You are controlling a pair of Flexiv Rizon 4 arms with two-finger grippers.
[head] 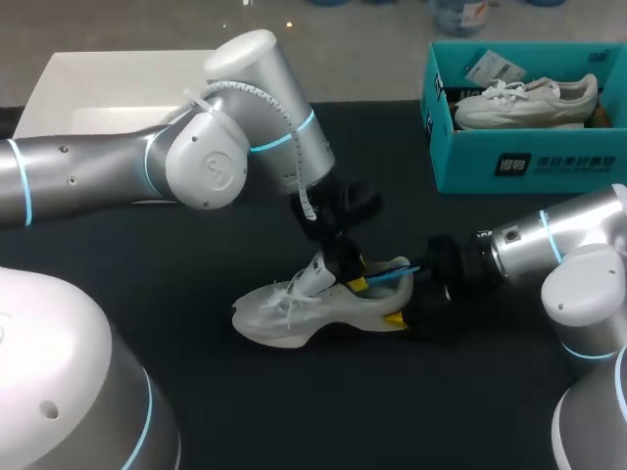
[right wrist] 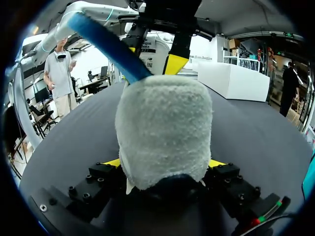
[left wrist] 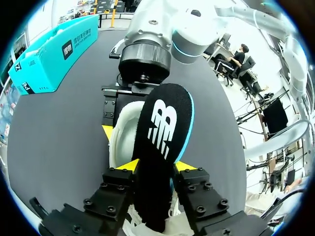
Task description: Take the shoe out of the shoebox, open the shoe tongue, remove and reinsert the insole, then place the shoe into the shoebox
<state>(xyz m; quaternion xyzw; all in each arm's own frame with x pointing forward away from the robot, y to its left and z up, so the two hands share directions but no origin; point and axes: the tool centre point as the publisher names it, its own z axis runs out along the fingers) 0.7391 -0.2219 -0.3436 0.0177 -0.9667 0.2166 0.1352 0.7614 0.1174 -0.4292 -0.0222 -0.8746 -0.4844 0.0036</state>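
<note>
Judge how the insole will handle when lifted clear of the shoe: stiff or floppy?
Probably bendy, not rigid: the insole is a thin sheet with a slim blue edge. Likely light: the left claw pinches it by its edges alone. The long end over the shoe may sag or wobble.

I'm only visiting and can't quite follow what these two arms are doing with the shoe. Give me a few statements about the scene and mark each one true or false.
1. The left gripper is clamped on the black insole. True.
2. The right gripper holds the shoe by its toe. False: its fingers close on the heel.
3. The shoe being handled lies inside the shoebox. False: it sits on the black table; a second white shoe lies in the box.
4. The insole has a blue edge. True.
</note>
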